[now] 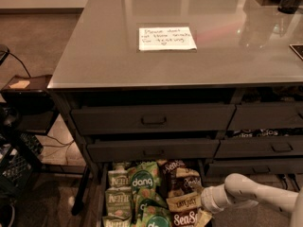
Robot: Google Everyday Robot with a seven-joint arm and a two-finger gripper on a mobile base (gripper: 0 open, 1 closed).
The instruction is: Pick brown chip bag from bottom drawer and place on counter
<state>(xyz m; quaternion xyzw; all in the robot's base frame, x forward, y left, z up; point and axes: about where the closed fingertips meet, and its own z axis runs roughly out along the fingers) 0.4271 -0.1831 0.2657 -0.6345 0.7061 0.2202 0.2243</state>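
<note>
Down at the lower edge, the bottom drawer [103, 193] stands pulled out under the counter [109, 56], packed with snack bags. The brown bag [184, 215] lies near the drawer's front right, its tan band printed with small dark words that look like "Lightly Salted" and big white "Sea S" lettering below, cut off by the frame. A second brown bag [173, 170] with the same white "Sea S" lies behind it. To their left sit green bags [142, 181] marked "dang" and pale bags [118, 179] marked "Kettle".

A white arm [255, 195] reaches in from the right, low over the drawer. The gripper [198, 206] at its end is down among the bags, right beside the brown bag's tan band; it is open, not holding anything.

On the glossy counter lies a white note [166, 38], handwritten, seeming to read "Please don't eat these snacks, for testing" with a small heart. Two closed drawers [154, 120] with rectangular handles sit above the open one.
</note>
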